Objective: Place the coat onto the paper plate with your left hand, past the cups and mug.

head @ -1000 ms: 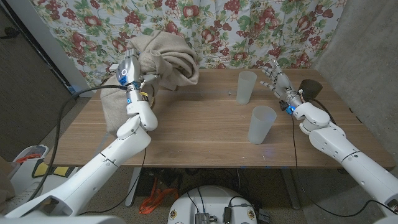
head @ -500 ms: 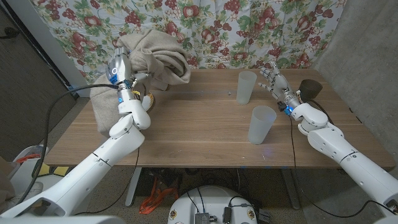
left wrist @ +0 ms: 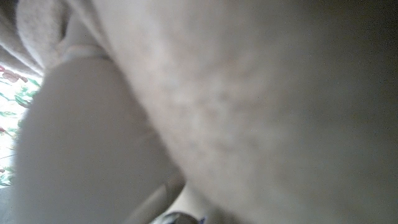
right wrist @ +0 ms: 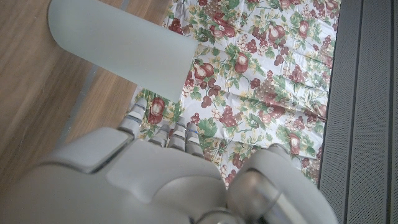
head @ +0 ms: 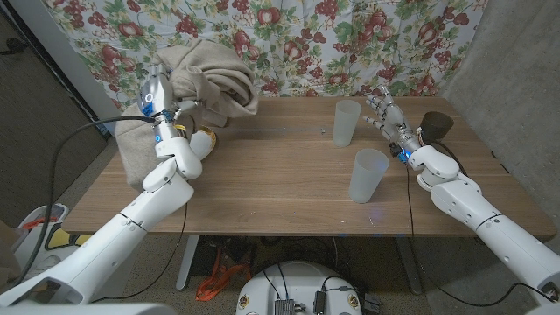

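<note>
My left hand (head: 160, 91) is raised over the table's far left corner and grips the beige coat (head: 213, 73). The coat is bunched in the air beside the hand, and part of it hangs down over the left edge (head: 131, 150). Blurred beige cloth (left wrist: 249, 93) lies right against the left wrist camera. Two frosted cups stand right of centre, one further back (head: 346, 122) and one nearer (head: 368, 175). A dark mug (head: 436, 124) sits at the far right. My right hand (head: 388, 115) is held between the far cup and the mug, fingers spread, holding nothing.
A pale yellowish round thing (head: 203, 138) peeks out under the coat beside my left forearm; I cannot tell what it is. A floral curtain (head: 350, 44) hangs behind the table. The far cup (right wrist: 124, 53) shows past my right hand (right wrist: 155, 180).
My left hand has swung further left and a little higher, carrying the coat with it. The right hand and the cups have stayed put.
</note>
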